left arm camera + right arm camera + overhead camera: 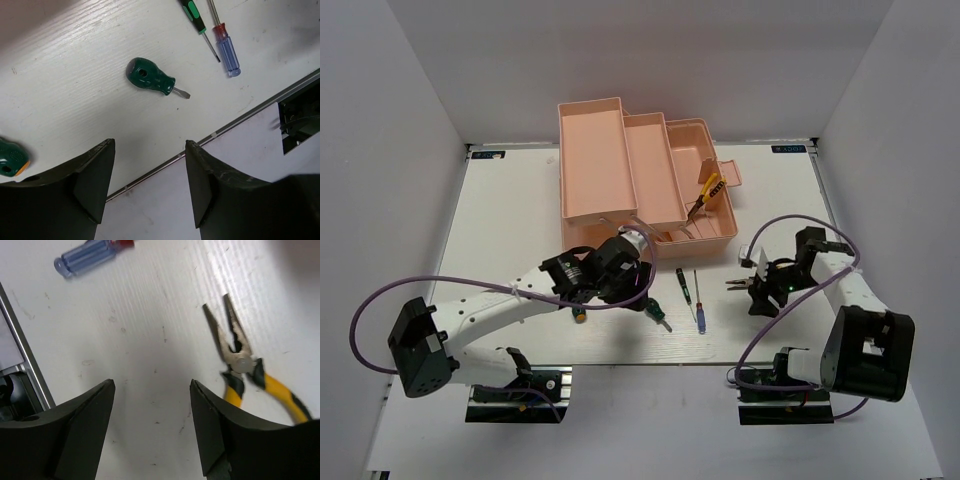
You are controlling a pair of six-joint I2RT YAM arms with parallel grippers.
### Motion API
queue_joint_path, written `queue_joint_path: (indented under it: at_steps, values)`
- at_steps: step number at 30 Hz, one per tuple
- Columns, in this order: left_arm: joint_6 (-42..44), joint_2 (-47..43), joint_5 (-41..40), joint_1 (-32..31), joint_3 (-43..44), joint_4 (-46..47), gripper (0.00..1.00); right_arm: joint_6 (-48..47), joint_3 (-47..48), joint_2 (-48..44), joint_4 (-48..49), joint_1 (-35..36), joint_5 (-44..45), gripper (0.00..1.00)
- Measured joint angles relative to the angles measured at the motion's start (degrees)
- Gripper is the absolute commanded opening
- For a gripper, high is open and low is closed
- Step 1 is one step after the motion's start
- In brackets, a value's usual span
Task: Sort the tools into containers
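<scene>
Hovering low, nothing gripped yet.
Top: toolbox (590,160) stands unfolded for loading, one yellow-handled tool (710,188) inside. Left wrist: left pincer (150,185) spread above bench (75,75), stubby screwdriver (154,79) ahead, likely its target. Right wrist: right pincer (152,430) released beside pliers (240,357).

No legible text: two small blue tags (488,154) at the table's (520,220) far corners are too small to read.
</scene>
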Motion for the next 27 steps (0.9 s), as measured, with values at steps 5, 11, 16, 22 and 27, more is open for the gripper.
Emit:
queue_joint_path:
  at_steps: [5,11,16,22,27]
  values:
    - [-0.7,-2.3,-0.3,0.0,-1.5,0.2,0.69,0.3,3.3,-2.2,-1.1,-0.1,-0.9,0.70]
    - [-1.1,-2.8,-0.3,0.0,-3.0,0.6,0.69,3.3,3.3,1.3,5.0,-0.6,5.7,0.70]
    - [-1.2,-2.8,-0.3,0.0,-3.3,0.9,0.69,5.7,3.3,5.2,9.5,-0.7,9.8,0.70]
    - [-1.2,-2.8,-0.3,0.0,-3.3,1.3,0.66,6.5,3.4,9.9,12.4,-0.7,11.7,0.55]
    - [-1.7,-2.8,-0.4,0.0,-3.5,1.6,0.59,6.2,3.8,10.9,13.8,-0.7,12.0,0.07]
